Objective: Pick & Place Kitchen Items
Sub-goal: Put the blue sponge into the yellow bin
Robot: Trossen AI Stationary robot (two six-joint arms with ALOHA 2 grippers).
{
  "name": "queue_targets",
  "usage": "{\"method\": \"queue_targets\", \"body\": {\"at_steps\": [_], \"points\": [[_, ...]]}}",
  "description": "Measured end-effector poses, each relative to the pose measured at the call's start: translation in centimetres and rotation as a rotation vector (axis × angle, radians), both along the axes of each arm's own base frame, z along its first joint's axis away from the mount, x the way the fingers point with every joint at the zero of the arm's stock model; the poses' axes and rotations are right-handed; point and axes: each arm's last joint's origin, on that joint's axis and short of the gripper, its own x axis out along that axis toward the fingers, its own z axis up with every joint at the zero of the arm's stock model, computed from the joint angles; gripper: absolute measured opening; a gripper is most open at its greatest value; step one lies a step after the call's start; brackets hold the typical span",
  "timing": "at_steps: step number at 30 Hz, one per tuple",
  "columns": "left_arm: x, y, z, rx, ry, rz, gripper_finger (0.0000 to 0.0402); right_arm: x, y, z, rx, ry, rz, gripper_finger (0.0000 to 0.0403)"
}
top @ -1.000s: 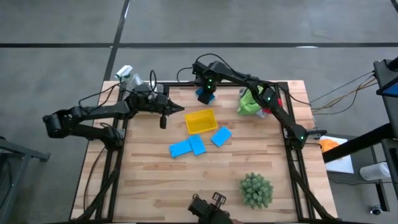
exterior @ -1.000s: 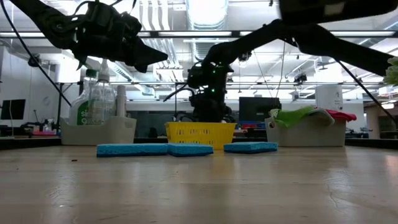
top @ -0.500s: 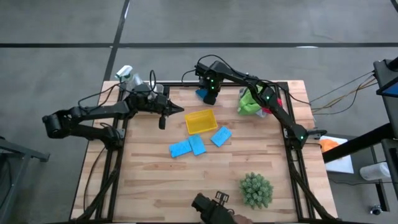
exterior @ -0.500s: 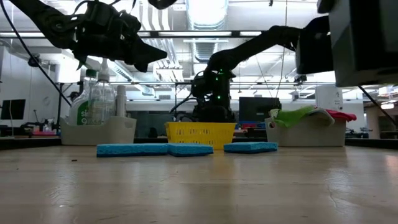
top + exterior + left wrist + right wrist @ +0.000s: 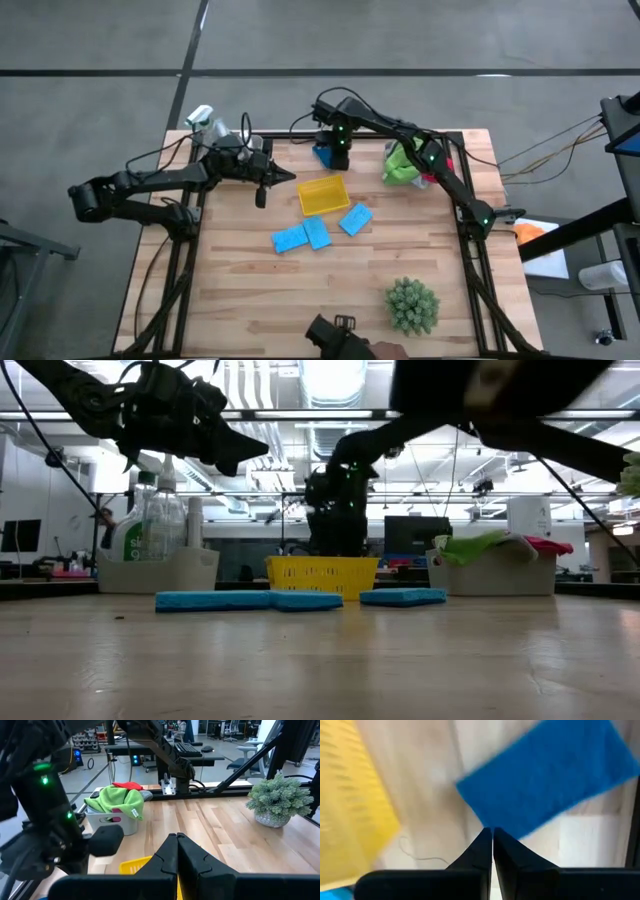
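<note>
Three bright blue rectangular sponges (image 5: 318, 230) lie flat on the wooden counter (image 5: 250, 300), just in front of the yellow tray (image 5: 322, 194): two touch at an angle, and the third sits a little apart on the right arm's side. From the low view they look like thin, flat slabs with slightly rough edges. A fourth blue sponge (image 5: 324, 153) lies at the far edge of the counter, beyond the tray, directly under the right hand (image 5: 340, 160). In the right wrist view that sponge (image 5: 555, 775) is a plain rectangle set at a slant, just past the closed fingertips (image 5: 492, 834), which hold nothing.

The left hand (image 5: 262, 197) hangs above the counter beside the tray, its fingers pressed together and empty.

On the left arm's far corner a pale bin (image 5: 160, 568) holds a clear spray bottle (image 5: 160, 510) with a white trigger and a small white bottle (image 5: 195, 520). On the opposite far corner a second bin (image 5: 112, 822) carries a crumpled green cloth (image 5: 117, 800) with a red cloth (image 5: 127, 785) behind it. The spiky green plant (image 5: 411, 305) stands near the front edge.
</note>
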Motion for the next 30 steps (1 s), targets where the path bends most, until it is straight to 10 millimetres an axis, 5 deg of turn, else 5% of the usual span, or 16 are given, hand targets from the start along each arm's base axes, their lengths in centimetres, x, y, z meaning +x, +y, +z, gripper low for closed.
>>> {"method": "queue_targets", "body": {"at_steps": [9,30], "points": [[0.0,0.0,0.1,-0.001,-0.004,0.000,0.0000,-0.2,-0.2,2.8,-0.072,-0.061,-0.064,0.0018],[0.1,0.0,0.2,-0.030,0.002,0.005,0.0000,-1.5,-2.4,-0.9,-0.063,-0.039,-0.106,0.0018]]}}
